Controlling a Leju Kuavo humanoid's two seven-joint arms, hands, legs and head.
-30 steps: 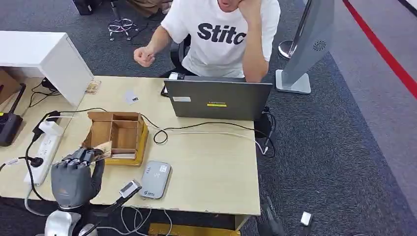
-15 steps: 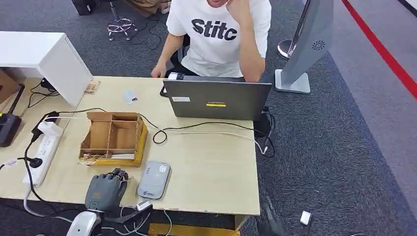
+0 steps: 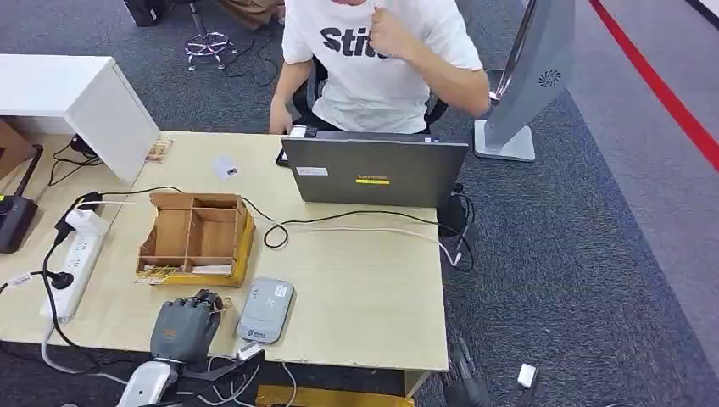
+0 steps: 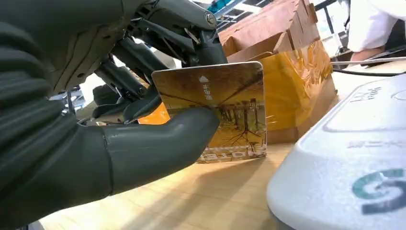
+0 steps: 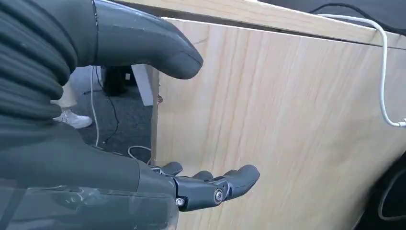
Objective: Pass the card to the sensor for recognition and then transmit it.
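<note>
Left hand (image 3: 185,326) holds the card (image 4: 218,108) beside the sensor (image 3: 266,309) — much lower than earlier.

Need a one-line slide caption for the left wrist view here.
Left hand pinches a card upright above the table, beside the grey sensor, with the cardboard box behind.

A person in a white printed T-shirt (image 3: 373,64) sits behind an open grey laptop (image 3: 374,172) at a light wooden desk (image 3: 365,288). A compartmented cardboard box (image 3: 197,236) and a white power strip (image 3: 75,263) lie nearby.
</note>
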